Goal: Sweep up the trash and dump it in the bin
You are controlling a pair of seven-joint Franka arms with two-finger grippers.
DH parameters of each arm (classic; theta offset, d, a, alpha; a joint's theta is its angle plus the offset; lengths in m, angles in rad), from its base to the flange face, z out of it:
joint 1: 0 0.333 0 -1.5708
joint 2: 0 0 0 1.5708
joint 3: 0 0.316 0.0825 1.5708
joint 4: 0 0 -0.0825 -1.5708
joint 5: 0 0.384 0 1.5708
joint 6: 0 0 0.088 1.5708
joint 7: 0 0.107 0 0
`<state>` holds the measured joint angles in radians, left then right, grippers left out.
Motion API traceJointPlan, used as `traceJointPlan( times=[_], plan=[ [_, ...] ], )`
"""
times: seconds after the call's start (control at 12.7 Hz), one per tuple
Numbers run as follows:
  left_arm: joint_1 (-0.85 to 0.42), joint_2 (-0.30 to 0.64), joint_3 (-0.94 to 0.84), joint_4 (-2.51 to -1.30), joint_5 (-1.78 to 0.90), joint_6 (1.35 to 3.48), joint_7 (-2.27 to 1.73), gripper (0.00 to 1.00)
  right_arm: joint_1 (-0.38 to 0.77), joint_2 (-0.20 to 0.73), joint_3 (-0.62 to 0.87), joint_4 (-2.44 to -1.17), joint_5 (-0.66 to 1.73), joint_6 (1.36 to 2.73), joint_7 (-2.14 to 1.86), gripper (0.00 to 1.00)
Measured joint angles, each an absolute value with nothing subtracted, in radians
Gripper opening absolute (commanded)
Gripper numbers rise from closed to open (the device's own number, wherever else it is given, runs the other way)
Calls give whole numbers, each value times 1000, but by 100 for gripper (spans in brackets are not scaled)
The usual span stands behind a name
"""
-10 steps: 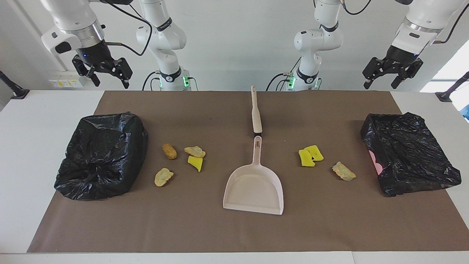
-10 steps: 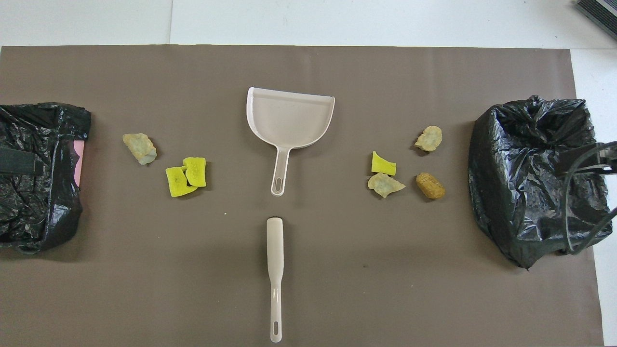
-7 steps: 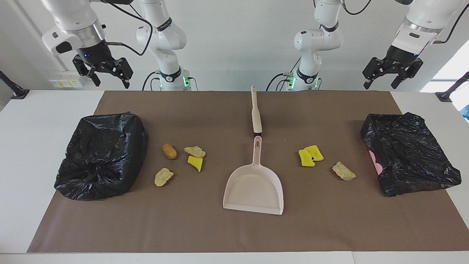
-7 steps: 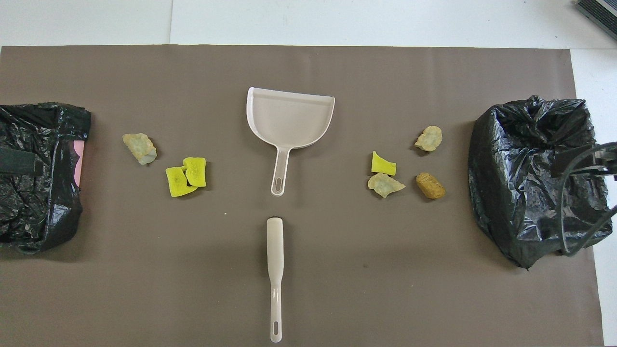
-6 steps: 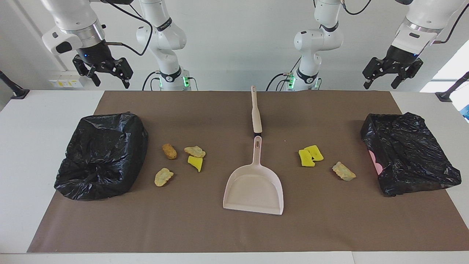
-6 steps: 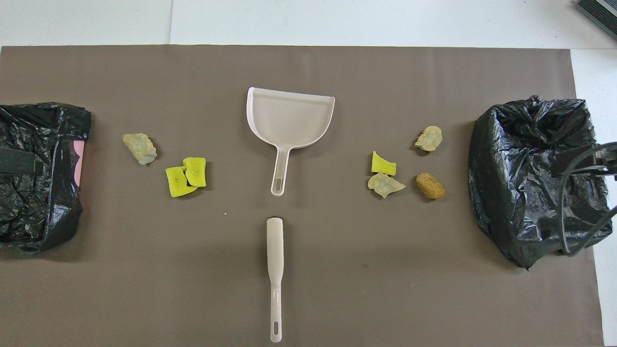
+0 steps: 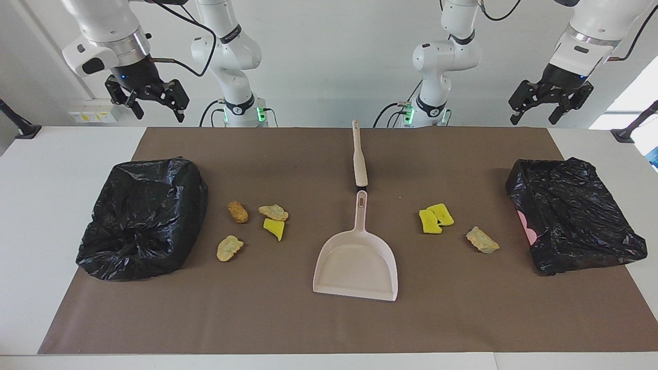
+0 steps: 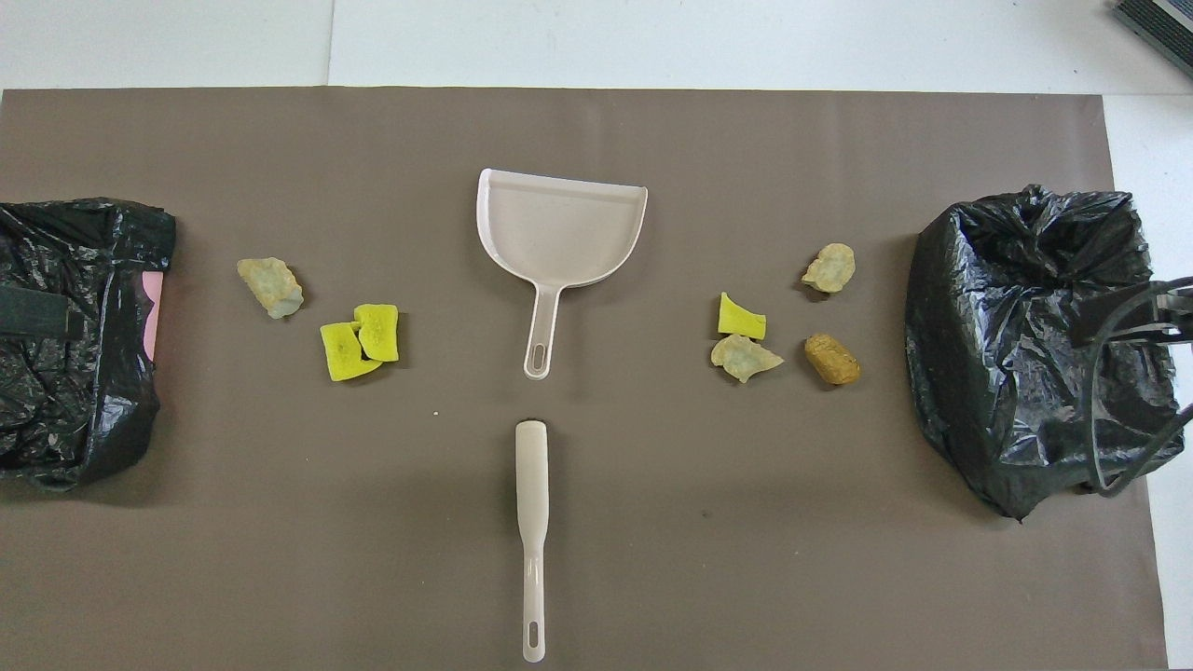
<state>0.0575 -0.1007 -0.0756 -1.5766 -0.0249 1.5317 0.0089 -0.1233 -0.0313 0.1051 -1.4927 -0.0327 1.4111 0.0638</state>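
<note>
Hanging high over the bin bags, the left pincer (image 7: 549,105) and right pincer (image 7: 153,103) both stand open and empty. Trash lies on the brown mat: four scraps (image 7: 252,223) beside one black bin bag (image 7: 144,216), three scraps (image 7: 452,226) near the other bag (image 7: 576,216). The dustpan (image 7: 357,264) sits between the groups.
</note>
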Motion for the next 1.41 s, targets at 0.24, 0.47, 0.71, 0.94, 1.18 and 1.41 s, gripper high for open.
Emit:
traceJointPlan(
  times=[0.24, 0.47, 0.71, 0.94, 1.18, 1.41],
  plan=[
    [58, -101, -76, -1577, -25, 1532, 9, 100, -119, -46, 109, -1509, -33, 1394, 64, 100],
    [58, -101, -76, -1577, -25, 1532, 9, 100, -118, -55, 115, -1522, -33, 1394, 51, 100],
    [58, -101, -76, -1577, -25, 1532, 9, 100, -106, -42, 131, -1533, -33, 1401, 34, 100],
    [56, -101, -92, -1577, -26, 1520, 9, 100, -53, -13, 138, -1545, -33, 1452, 34, 100],
    [9, -122, -116, -1620, -44, 1508, -7, 100, 0, 29, 140, -1555, -32, 1517, 59, 100],
    [-82, -186, -123, -1767, -67, 1511, -45, 100, 71, 84, 143, -1566, -30, 1593, 137, 100]
  ],
)
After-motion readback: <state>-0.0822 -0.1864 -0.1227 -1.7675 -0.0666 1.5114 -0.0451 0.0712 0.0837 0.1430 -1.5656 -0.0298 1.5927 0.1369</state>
